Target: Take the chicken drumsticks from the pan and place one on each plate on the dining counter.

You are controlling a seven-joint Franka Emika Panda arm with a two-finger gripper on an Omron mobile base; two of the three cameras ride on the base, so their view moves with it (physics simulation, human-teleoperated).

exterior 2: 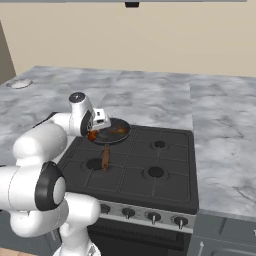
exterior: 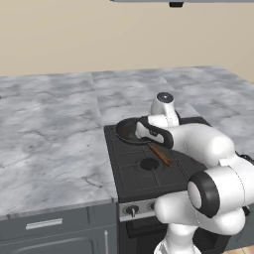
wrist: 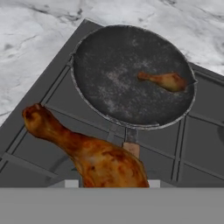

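From the left base view, the arm is reaching over the black stove (exterior: 149, 163) and hiding much of the pan (exterior: 130, 130); its wooden handle is pointing back toward the robot. The marbled counter (exterior: 49, 129) is spreading wide to the left and behind.

From the right base view, the gripper (exterior 2: 95, 131) is hanging just above the pan's near rim, with one orange-brown drumstick (exterior 2: 93, 134) showing at the fingers. A second drumstick (exterior 2: 120, 131) is lying inside the pan.

In the hand view, the held drumstick (wrist: 87, 151) is looming close, thick end down at the fingers and bone end angling up and left, lifted above the stovetop. The pincer looks narrowed around its meaty end. The other drumstick (wrist: 164, 80) is resting on the right side of the pan's floor.

I would judge the piece is being carried off: better lifting straight up over the rim and travelling gently, since a glazed piece could slip.

Counted: two drumsticks, one pan.
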